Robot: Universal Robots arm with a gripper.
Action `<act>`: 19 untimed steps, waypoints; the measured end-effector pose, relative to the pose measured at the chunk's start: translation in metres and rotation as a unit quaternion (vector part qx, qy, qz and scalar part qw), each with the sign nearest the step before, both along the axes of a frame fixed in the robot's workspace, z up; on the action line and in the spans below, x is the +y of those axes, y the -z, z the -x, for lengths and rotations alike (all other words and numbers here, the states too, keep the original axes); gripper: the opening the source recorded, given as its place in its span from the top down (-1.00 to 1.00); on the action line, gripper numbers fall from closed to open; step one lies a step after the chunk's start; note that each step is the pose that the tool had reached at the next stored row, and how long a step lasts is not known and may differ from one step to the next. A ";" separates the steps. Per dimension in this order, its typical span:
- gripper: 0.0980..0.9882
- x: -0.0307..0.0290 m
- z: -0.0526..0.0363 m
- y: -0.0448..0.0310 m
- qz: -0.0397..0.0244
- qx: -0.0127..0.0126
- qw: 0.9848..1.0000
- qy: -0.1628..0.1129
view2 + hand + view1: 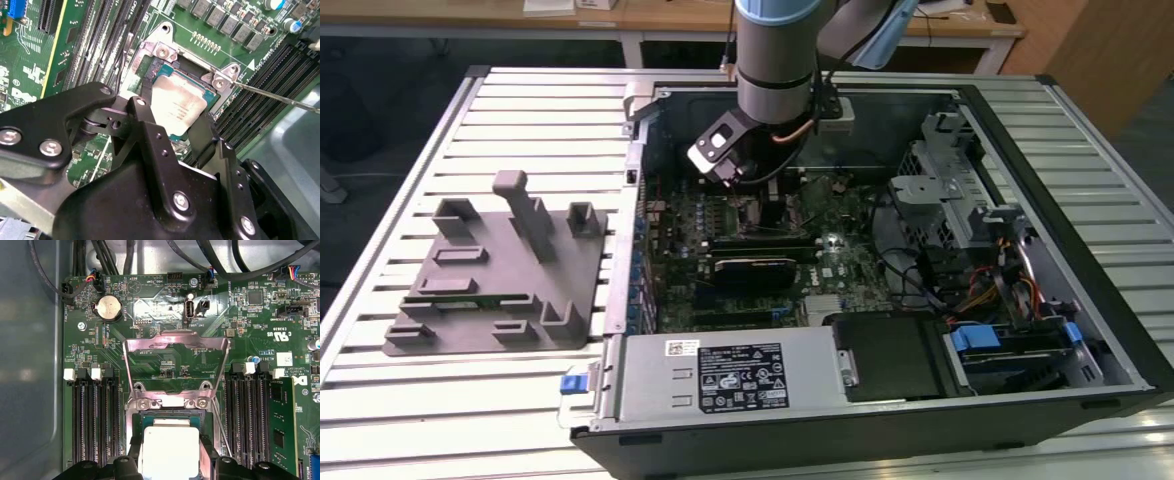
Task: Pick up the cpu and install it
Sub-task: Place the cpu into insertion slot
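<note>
Silver-grey metal lid of the cpu (169, 447), thin green rim around it, lying level inside the open socket (167, 402) of the green motherboard (250, 340) in the first wrist view; fully seated or just above the contacts, impossible to tell. Faint grey marking on the lid, not legible. Black jaws of the gripper (173, 120) in the second wrist view clamped on the cpu, one on each of two opposite edges. Bright metal load plate (175, 343) swung up and open just beyond the socket, thin retention lever (270, 93) angled out from one socket corner. White silkscreen lettering scattered across the board, plus a small white sticker (284, 359) near black memory slots (95, 425) flanking the socket on both sides. Round coin battery (109, 307) farther off on the board, well apart from the cpu. Grey and pale blue arm (781, 60) reaching down from the upper centre of the exterior view into the open computer case (854, 440). Black label with white print (740, 378) on the power supply at lower centre of that frame, a small white sticker (680, 347) just beside it. Grey fixture tray (494, 290) at the exterior view's left, outside the case, on the slatted metal table (520, 110).
</note>
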State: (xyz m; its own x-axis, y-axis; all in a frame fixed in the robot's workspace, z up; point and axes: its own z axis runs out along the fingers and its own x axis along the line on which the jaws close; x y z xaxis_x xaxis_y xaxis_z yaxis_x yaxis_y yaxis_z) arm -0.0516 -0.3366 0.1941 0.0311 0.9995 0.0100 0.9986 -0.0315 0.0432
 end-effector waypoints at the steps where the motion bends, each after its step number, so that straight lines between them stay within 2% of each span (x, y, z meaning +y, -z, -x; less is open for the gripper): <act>1: 0.02 0.0000 0.0000 0.0000 0.000 0.000 1.000 0.000; 10: 0.02 -0.0001 -0.0011 -0.0007 0.000 0.000 1.000 -0.006; 19: 0.02 -0.0028 -0.0020 -0.0004 0.000 0.000 1.000 -0.008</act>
